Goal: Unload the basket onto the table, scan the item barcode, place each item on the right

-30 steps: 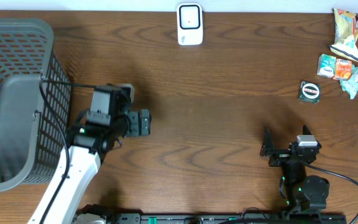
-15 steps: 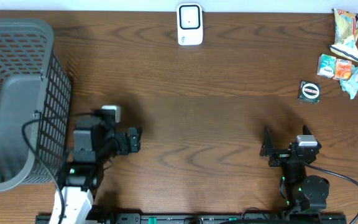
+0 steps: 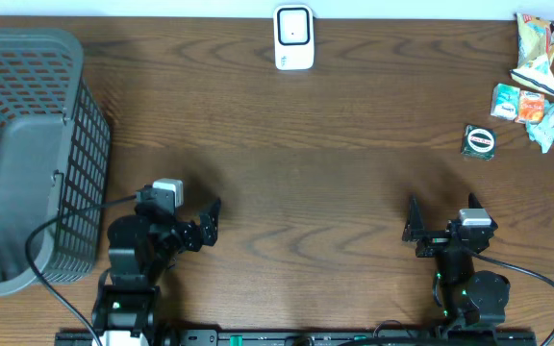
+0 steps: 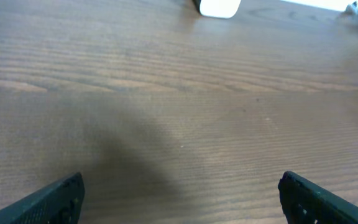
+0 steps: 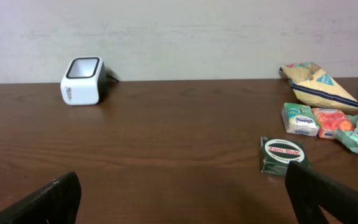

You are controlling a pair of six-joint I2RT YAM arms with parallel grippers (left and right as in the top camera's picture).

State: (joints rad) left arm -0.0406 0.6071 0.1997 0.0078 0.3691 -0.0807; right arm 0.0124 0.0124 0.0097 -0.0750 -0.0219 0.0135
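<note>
At the near edge of the table [image 3: 335,192], the left gripper [image 3: 209,222] sat low over bare wood, just right of the grey mesh basket [image 3: 89,144]. Its jaws stood wide apart with nothing between them. The left wrist view agreed: dark fingers [image 4: 51,202] were at the frame's bottom corners, with only wood grain in the gap.

The right gripper [image 3: 415,228] sat near the front edge on the right side. It was also spread to full width and empty. Its wrist view showed the fingertips [image 5: 45,202] far apart with open table between them.

The scanner [image 3: 293,37] was a white box with a dark window on top. It stood at the far edge, roughly centre, well apart from both grippers.

Candidate items all lay in the far right corner, touched by neither arm:
- Zam-Buk packet [image 3: 479,141]: dark green and flat on the wood. It was the closest of the group to the right gripper but well apart from it.
- Snack bag [image 3: 535,43]: yellow and white, crumpled, farthest back.
- Three small packets lay between those two. The green-and-white packet [image 3: 505,101] touched the orange packet [image 3: 531,107], and the teal packet [image 3: 552,123] was just beside the orange one.

Barcodes were too small to make out in any view.

A black cable [image 3: 41,235] looped from the left arm across the basket's near wall.
</note>
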